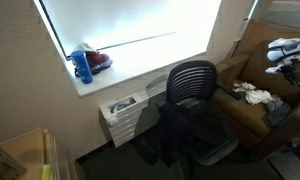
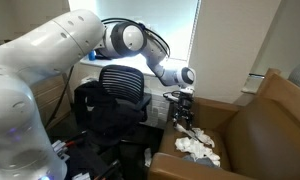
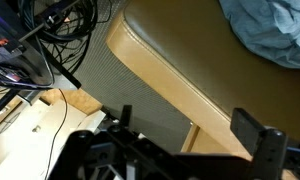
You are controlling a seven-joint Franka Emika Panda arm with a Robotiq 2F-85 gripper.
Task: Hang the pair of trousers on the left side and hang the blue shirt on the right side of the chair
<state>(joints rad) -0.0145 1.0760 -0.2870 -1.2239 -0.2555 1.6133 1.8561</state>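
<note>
A dark pair of trousers (image 1: 185, 128) lies draped over the seat of the black mesh office chair (image 1: 193, 78); it also shows in an exterior view (image 2: 110, 118). A light blue shirt (image 3: 272, 30) lies crumpled on the seat of the brown armchair (image 3: 180, 70), at the top right of the wrist view. In an exterior view a bluish cloth (image 1: 280, 108) lies on that seat. My gripper (image 3: 190, 135) is open and empty. It hovers above the front edge of the armchair's seat, beside the shirt, and shows in both exterior views (image 2: 185, 108) (image 1: 282, 60).
A white cloth (image 1: 252, 93) also lies on the armchair seat. A blue bottle (image 1: 82, 65) stands on the window sill. A white heater (image 1: 125, 110) stands below the window. Tangled cables (image 3: 60, 30) lie on the floor beside the armchair.
</note>
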